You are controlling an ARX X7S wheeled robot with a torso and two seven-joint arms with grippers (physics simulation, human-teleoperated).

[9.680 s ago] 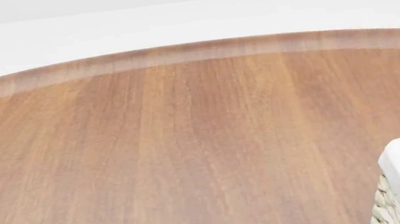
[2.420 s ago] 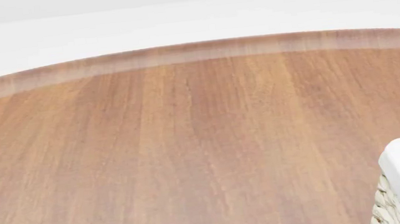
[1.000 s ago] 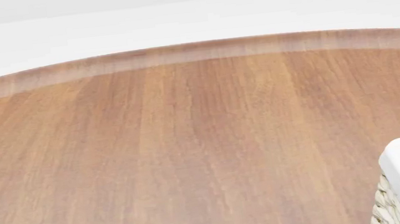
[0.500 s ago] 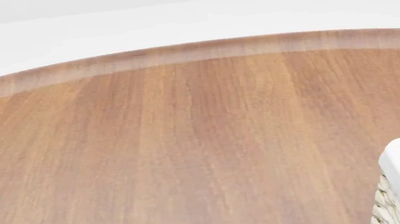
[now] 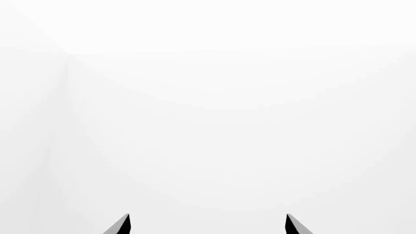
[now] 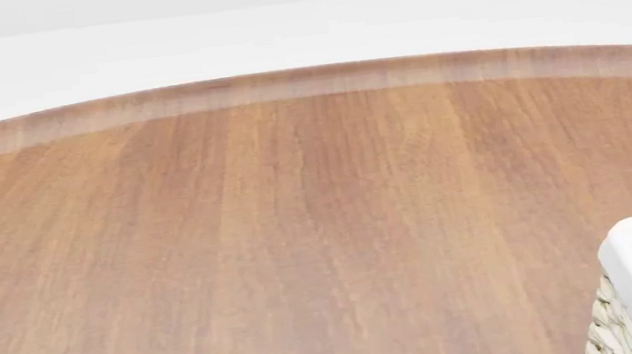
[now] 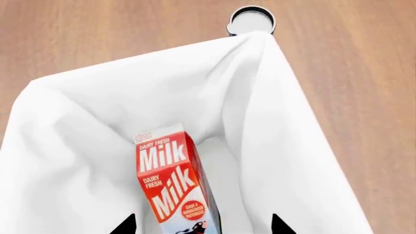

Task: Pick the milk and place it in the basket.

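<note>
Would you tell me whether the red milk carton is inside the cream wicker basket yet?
Inside: the red milk carton shows within the white liner walls of the wicker basket. Whether it rests on the bottom, cannot tell.

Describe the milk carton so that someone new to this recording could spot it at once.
Start at the wooden table, then find the big cream wicker basket with a white fabric liner at its near right. Inside the liner sits the small red gable-top carton, the only red item, with white "Milk" lettering.
</note>
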